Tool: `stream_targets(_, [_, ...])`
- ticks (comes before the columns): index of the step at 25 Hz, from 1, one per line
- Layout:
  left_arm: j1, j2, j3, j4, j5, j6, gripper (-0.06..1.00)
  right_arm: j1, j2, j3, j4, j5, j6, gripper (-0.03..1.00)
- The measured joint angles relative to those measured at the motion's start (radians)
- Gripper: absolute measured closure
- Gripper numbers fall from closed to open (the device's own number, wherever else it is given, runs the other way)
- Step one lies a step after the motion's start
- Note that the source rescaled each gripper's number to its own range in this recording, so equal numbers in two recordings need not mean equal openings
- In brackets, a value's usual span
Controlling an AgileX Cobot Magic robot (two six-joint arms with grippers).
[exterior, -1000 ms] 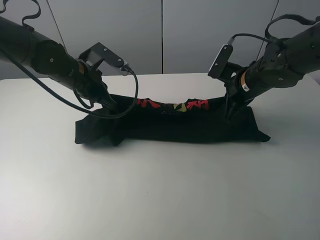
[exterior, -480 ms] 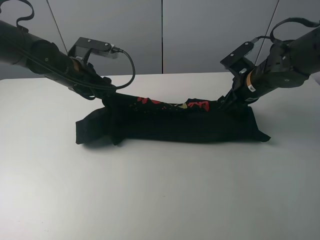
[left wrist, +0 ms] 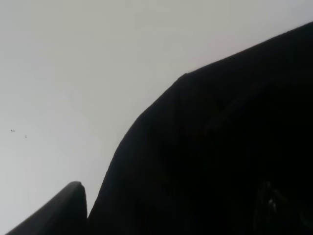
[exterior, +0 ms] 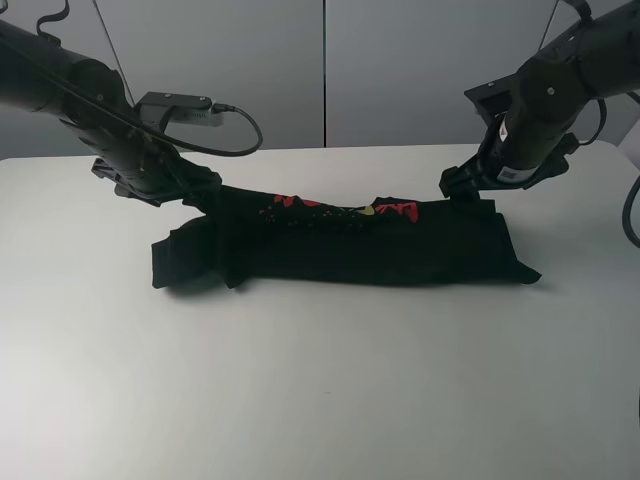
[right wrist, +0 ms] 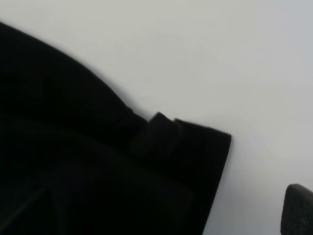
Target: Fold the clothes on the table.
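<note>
On the left, the left arm [exterior: 70,85] reaches down low over the white table [exterior: 320,380]. A black cable [exterior: 235,125] loops off it. The left gripper [exterior: 198,190] sits at the far left corner of the black T-shirt [exterior: 350,250], right up against the cloth. In the left wrist view one dark fingertip [left wrist: 61,210] shows beside the shirt's edge, and black cloth fills much of the picture. This gripper is spread apart.

The T-shirt lies in the middle of the table, folded into a long band that runs from side to side. Its left end is bunched up in a lump. A red and yellow print [exterior: 345,209] peeks out along the far edge.

On the right, the right gripper [exterior: 460,187] is at the far right corner of the shirt, very close to the cloth. In the right wrist view one fingertip [right wrist: 298,208] shows, with bare table between it and the shirt's corner. This gripper is spread apart too.

A grey wall [exterior: 400,70] stands behind the table.
</note>
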Motion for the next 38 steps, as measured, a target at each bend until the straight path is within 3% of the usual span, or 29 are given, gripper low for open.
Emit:
stream_targets(4, [0.000,0.033,-0.061,-0.005,0.072,-0.016,0.04,0.000,0.031,-0.070,0.090,0.114,-0.067,-0.02])
stream_targets(9, [0.000,0.065,-0.083,-0.024,0.091,-0.020,0.04,0.000,0.106,-0.129,0.189,0.188,-0.140,-0.02])
stream_targets(17, [0.021,0.128,-0.085,-0.038,0.076,-0.022,0.04,-0.003,0.189,-0.193,0.229,0.197,-0.192,-0.03])
stream_targets(26, [0.080,0.144,-0.089,-0.038,0.076,-0.022,0.04,-0.098,0.228,-0.201,0.251,0.134,-0.196,-0.03])
stream_targets(31, [0.080,0.144,-0.089,-0.038,0.057,-0.022,0.04,-0.102,0.230,-0.201,0.255,0.108,-0.207,-0.03])
stream_targets(38, [0.080,0.124,-0.089,-0.051,0.084,-0.022,0.04,-0.102,0.203,-0.201,0.282,0.178,-0.235,-0.03])
